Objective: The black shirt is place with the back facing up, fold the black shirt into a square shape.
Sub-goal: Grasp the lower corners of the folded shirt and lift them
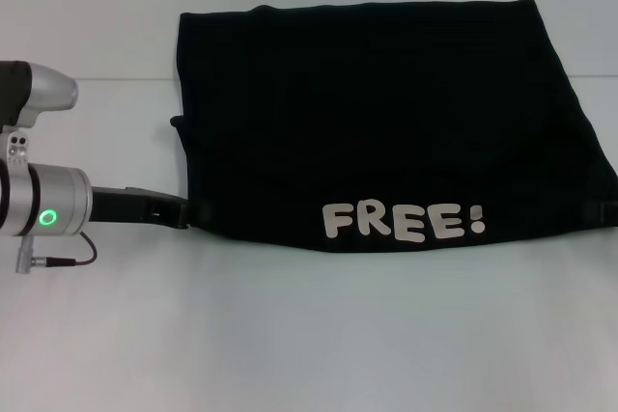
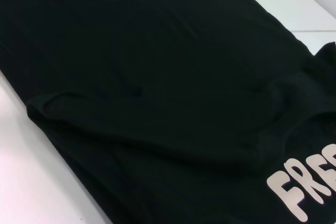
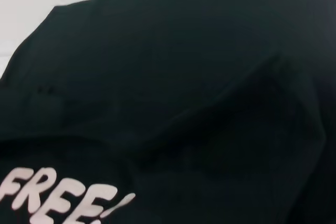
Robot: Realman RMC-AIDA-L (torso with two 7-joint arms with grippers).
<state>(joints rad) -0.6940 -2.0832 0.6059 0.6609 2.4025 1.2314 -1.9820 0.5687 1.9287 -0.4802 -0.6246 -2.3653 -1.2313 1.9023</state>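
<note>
My head view shows the whole scene: the black shirt lies on the white table, folded into a wide shape that runs from my left to my right. Its long way goes side to side. The pale word "FREE!" sits on the near edge, so that edge shows the printed side, and the letters read the right way up for me.

Only this view shows my arms. My left gripper reaches in low from the left and meets the shirt's near left corner. It seems to pinch the cloth there, but its black fingers blend into the black cloth, so I cannot tell for sure. My right gripper is just a small dark bit at the near right corner, cut off by the picture's edge. I cannot tell what it is doing.

My left wrist view shows things the head view does not: soft folds and layers in the shirt, and only the letters "FREE", cut off. My right wrist view shows the cloth up close with a deep crease, and the word cut off at the edge. Neither wrist view shows my fingers.
</note>
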